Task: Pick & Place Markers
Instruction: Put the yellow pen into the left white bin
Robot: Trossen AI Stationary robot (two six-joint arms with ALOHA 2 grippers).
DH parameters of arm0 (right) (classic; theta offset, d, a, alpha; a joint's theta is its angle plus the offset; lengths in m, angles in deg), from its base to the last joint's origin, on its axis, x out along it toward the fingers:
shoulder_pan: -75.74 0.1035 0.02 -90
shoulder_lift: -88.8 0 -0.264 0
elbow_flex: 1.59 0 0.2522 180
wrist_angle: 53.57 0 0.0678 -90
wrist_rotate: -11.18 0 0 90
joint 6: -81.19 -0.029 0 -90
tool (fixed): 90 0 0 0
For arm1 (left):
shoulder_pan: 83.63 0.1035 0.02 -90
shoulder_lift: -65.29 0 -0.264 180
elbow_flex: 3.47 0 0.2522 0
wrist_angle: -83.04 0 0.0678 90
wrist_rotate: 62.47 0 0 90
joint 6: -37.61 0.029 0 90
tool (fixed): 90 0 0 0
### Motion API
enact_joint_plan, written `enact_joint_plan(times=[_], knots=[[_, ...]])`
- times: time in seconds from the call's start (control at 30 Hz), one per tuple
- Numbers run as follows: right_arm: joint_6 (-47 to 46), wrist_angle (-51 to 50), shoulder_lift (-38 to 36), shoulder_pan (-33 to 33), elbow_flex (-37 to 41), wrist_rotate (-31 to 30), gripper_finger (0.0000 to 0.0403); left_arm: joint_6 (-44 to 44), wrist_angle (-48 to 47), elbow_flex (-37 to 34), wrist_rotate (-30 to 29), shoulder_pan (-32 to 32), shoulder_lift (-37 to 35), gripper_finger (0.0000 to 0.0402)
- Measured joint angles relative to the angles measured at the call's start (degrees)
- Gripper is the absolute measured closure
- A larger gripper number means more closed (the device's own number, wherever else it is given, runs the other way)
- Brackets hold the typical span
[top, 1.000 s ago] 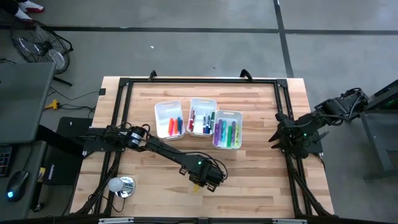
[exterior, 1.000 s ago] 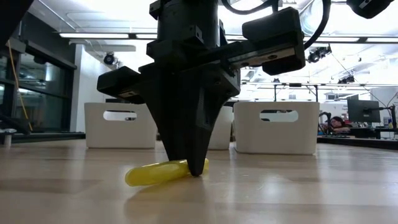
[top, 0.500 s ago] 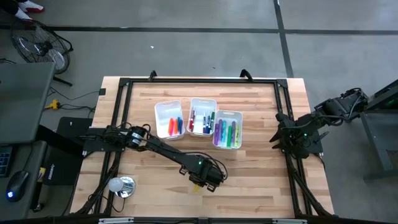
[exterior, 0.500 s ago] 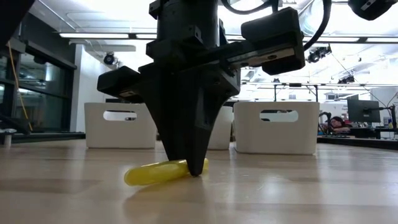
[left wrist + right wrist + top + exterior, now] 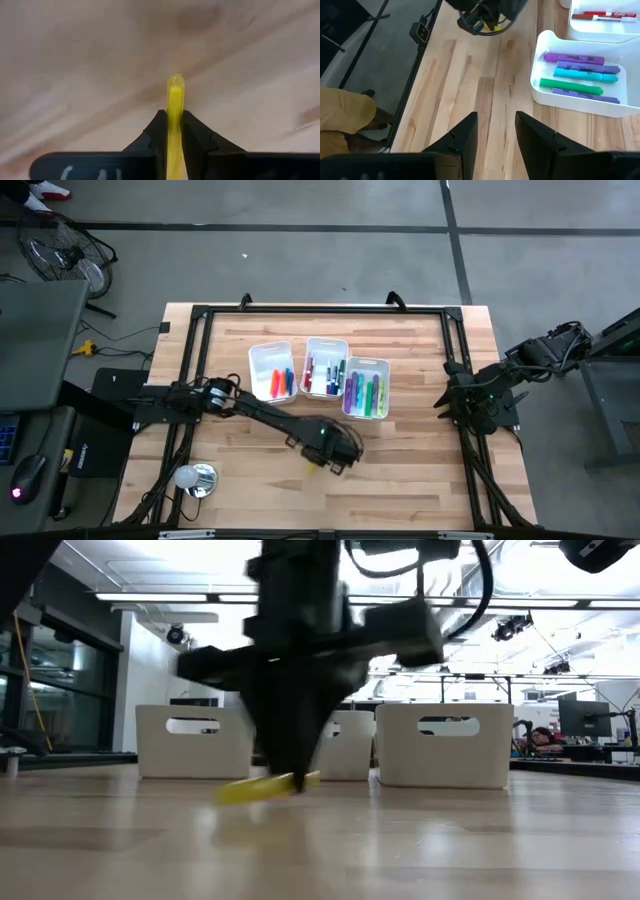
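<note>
Near the table's front centre, the left gripper (image 5: 292, 778) pinches a slim yellow plastic marker (image 5: 174, 107), lifted just clear of the wooden tabletop (image 5: 420, 460). Carrying step: next, transport to a white rectangular bin (image 5: 367, 388). Right gripper (image 5: 495, 131) waits at the table's right edge, jaws spread.

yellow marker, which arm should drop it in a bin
Left. The left gripper is already shut on the yellow marker, near the bins; the right gripper waits open at the table's right edge.

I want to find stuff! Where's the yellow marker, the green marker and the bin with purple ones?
yellow marker (image 5: 174, 95): left wrist view, its free end.
green marker (image 5: 563, 83): right wrist view, mid-barrel.
bin (image 5: 543, 38): right wrist view, its rim.
</note>
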Motion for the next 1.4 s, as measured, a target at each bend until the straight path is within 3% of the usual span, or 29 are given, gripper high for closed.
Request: enact_joint_plan(times=[0.3,0.53,0.87,1.13,1.4], knots=[[0.91,-0.2,0.0,0.0,0.0,0.0,0.0282,-0.47,-5.83,0.45,-6.9,1.85,-7.27,0.0376],[1.94,-0.24,0.0,0.0,0.0,-0.63,0.0282,1.23,-17.81,0.07,-11.83,5.57,-12.67,0.0376],[1.98,-0.24,-0.89,0.0,0.0,-3.0,0.0282,8.14,-27.27,0.32,-15.4,16.25,-16.85,0.0376],[1.94,-0.76,-1.91,0.0,0.0,-2.97,0.0282,17.32,-26.29,-0.53,-15.59,26.14,-17.81,0.0376],[0.32,-2.39,-3.03,-0.01,0.0,-2.99,0.0282,17.41,-26.24,-3.47,-14.81,32.73,-17.89,0.0376]])
